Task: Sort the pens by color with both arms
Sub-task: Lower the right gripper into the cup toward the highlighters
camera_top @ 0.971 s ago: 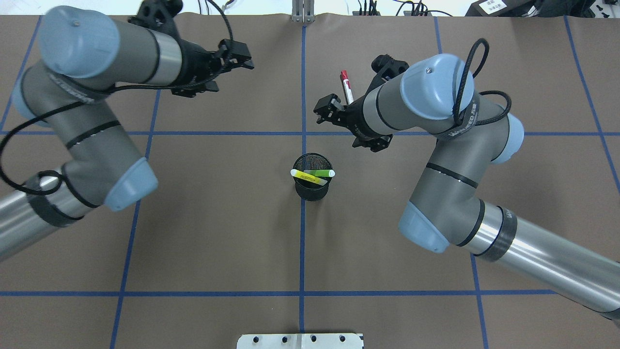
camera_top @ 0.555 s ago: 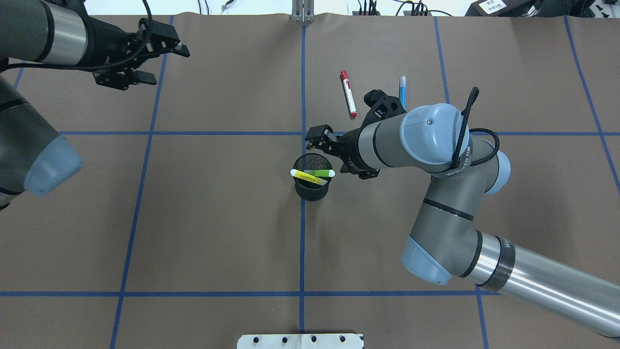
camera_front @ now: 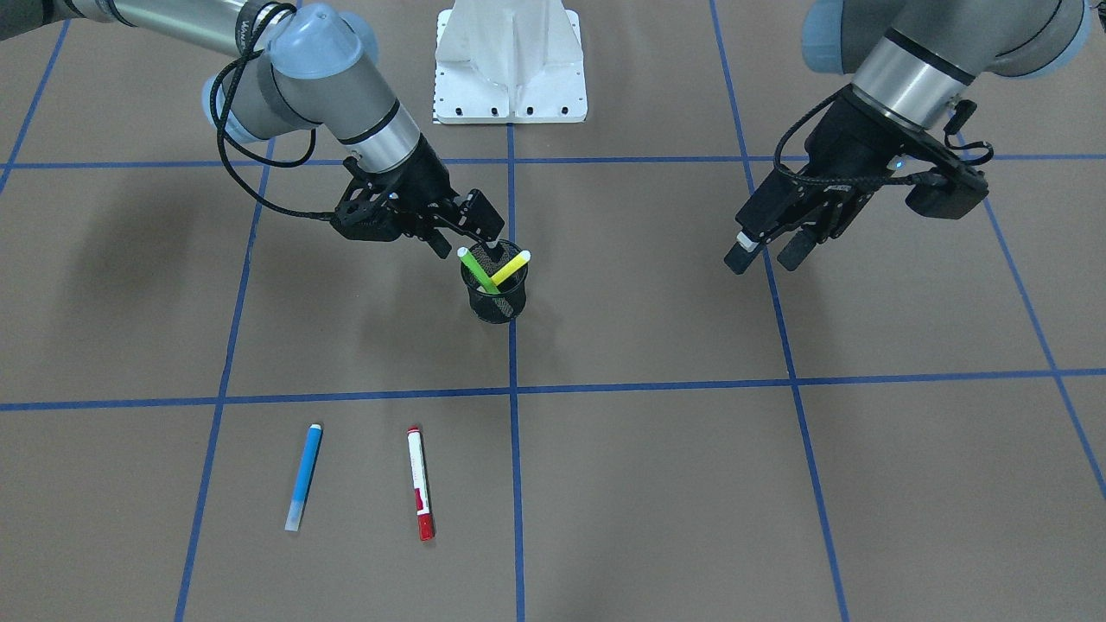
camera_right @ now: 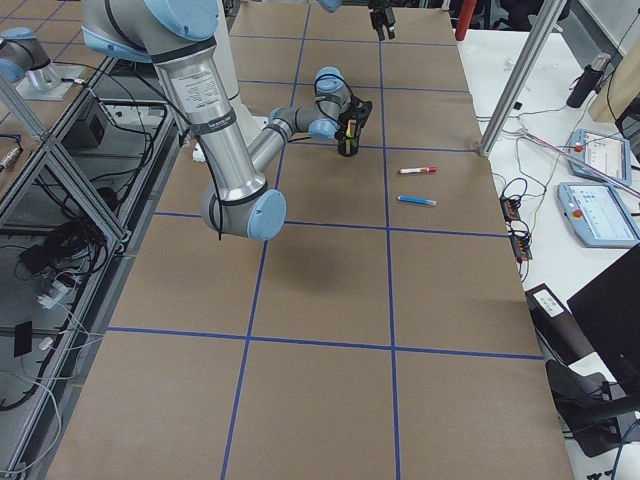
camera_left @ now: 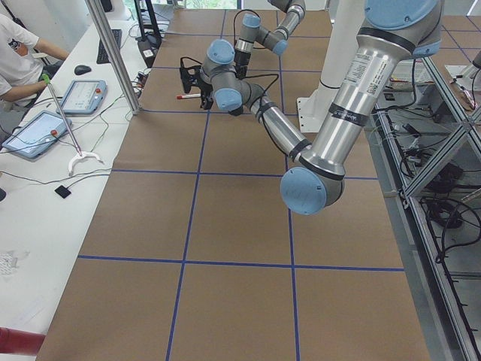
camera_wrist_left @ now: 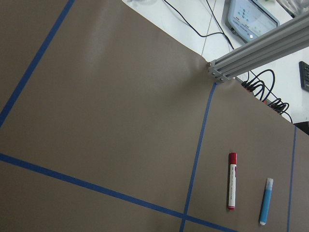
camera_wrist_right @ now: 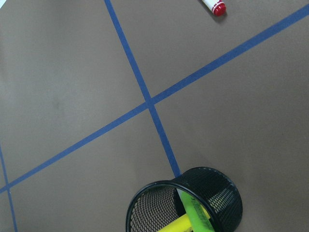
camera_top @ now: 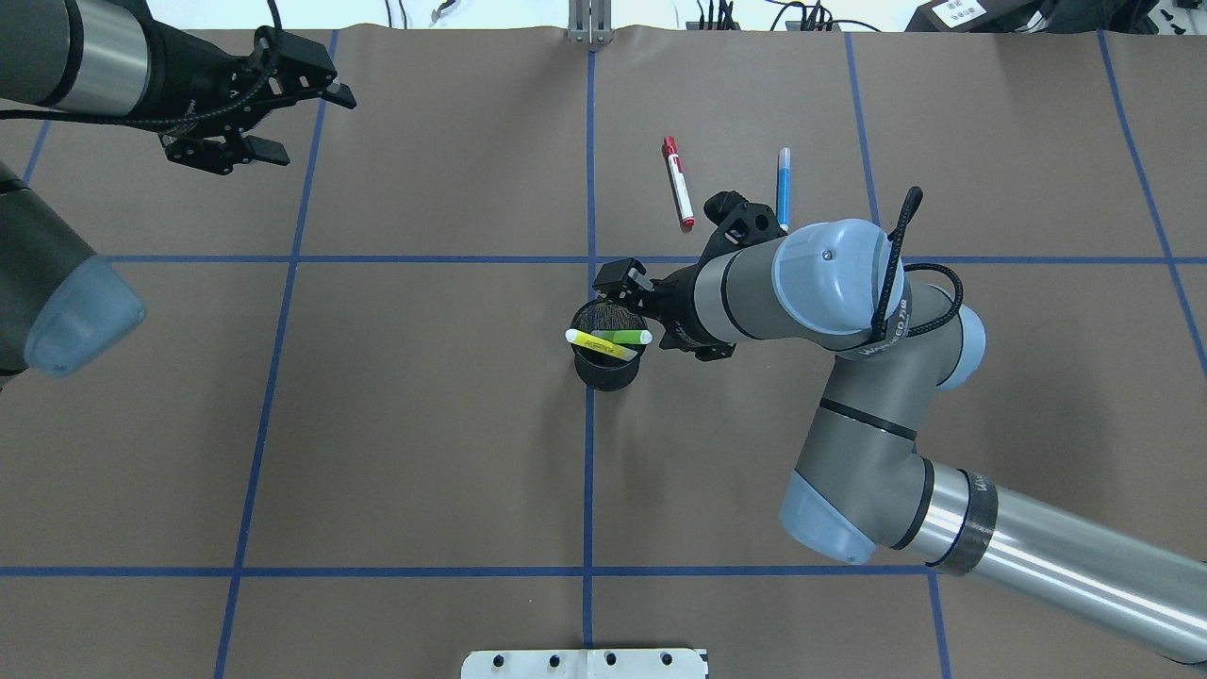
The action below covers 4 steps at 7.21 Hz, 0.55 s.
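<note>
Right fingers point(camera_top: 615, 279) partly hide mesh cup point(camera_top: 603, 373) rim.

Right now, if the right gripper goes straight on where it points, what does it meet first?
Probably the lime green pen standing in the black mesh cup, just ahead of the open right gripper; depth is unclear, so it could be the cup's rim instead.

Red pen point(camera_wrist_right: 216, 7): cut by the right wrist view's top edge; only one red end showed.
Cup point(camera_wrist_right: 224, 191): cut by that view's bottom edge.
Green pen point(camera_front: 478, 269), yellow pen point(camera_front: 510, 268): lower ends hidden inside the cup.
Left gripper point(camera_right: 379, 28): too small in the right-side view to read.
</note>
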Each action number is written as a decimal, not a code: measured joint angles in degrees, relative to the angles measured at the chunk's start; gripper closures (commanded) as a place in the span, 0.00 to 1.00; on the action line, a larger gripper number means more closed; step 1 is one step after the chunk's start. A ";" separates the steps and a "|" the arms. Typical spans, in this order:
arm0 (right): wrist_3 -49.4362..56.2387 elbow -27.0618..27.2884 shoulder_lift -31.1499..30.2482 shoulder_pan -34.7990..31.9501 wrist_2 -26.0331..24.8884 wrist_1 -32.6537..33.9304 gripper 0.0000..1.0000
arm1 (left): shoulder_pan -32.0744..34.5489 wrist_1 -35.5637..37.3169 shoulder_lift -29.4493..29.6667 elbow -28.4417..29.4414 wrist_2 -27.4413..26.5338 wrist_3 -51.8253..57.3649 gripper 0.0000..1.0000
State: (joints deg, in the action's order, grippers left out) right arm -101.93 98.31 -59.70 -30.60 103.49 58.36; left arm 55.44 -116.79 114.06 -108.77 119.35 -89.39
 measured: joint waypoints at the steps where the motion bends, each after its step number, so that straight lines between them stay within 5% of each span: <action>1: -0.01 -0.27 0.18 0.11 -0.01 0.04 0.08 | 0.02 0.05 0.04 -0.02 0.01 0.00 0.01; 4: -0.02 -0.62 0.37 0.56 -0.03 0.00 0.16 | 0.02 0.12 0.06 -0.34 0.01 -0.02 0.00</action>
State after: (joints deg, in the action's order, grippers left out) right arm -101.95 97.70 -59.33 -30.05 103.46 58.37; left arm 55.46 -116.66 114.12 -109.11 119.35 -89.40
